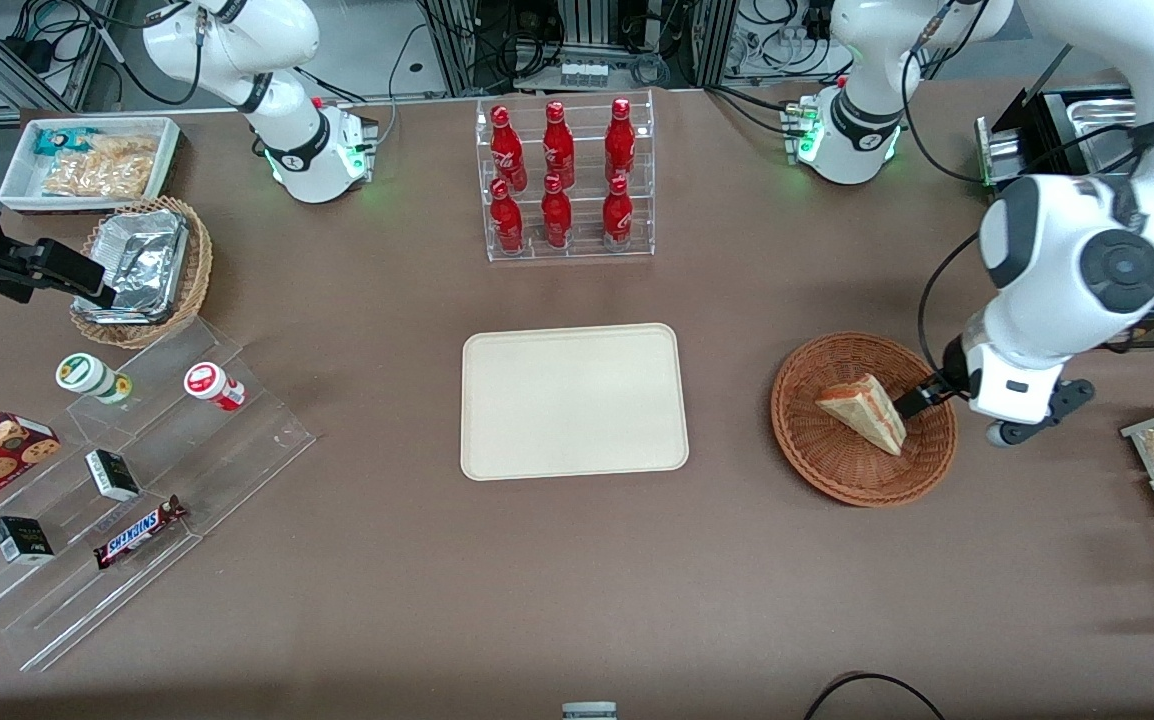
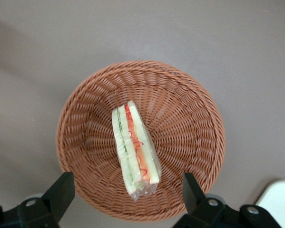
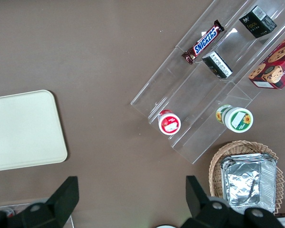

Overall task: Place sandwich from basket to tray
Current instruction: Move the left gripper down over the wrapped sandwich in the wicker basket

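I have the sandwich (image 2: 135, 149) lying on its side in the middle of the basket (image 1: 864, 418), cut edge with the red and green layers turned up toward my wrist camera, so it is still to be picked. My pincer (image 2: 128, 190) hangs well above the basket's rim on the working arm's side, its two fingers (image 2: 61, 187) spread wide and holding nothing. I judge that spread is there to straddle the wedge across its thin width. Toward the middle of the desk (image 1: 577, 590) the tray (image 1: 574, 400) sits bare, well apart from the basket, ready to receive it. Farther from the front camera stands a rack of red bottles (image 1: 563, 175).
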Robot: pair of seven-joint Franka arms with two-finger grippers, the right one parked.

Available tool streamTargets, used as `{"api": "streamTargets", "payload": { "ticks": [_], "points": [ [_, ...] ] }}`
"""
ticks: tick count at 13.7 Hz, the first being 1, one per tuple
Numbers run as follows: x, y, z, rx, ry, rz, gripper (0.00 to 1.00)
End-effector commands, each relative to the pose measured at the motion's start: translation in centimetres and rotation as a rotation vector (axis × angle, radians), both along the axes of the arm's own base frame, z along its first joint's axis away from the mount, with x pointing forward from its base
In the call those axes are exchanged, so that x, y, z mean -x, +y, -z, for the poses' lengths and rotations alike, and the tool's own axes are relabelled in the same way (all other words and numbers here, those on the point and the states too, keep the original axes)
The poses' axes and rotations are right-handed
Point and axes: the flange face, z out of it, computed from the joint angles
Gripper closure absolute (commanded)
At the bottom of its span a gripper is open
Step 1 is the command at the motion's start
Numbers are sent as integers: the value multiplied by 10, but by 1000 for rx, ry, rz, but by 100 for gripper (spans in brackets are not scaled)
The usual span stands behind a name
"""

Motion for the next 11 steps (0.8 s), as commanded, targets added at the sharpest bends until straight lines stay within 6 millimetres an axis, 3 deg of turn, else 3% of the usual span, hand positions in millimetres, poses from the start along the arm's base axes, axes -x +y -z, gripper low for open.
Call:
{"api": "streamTargets", "payload": {
  "ticks": [1,11],
  "points": [
    [17,-16,7,-4,-31,-166,0],
    [33,-23,27,-22,21,-394,0]
  ]
}}
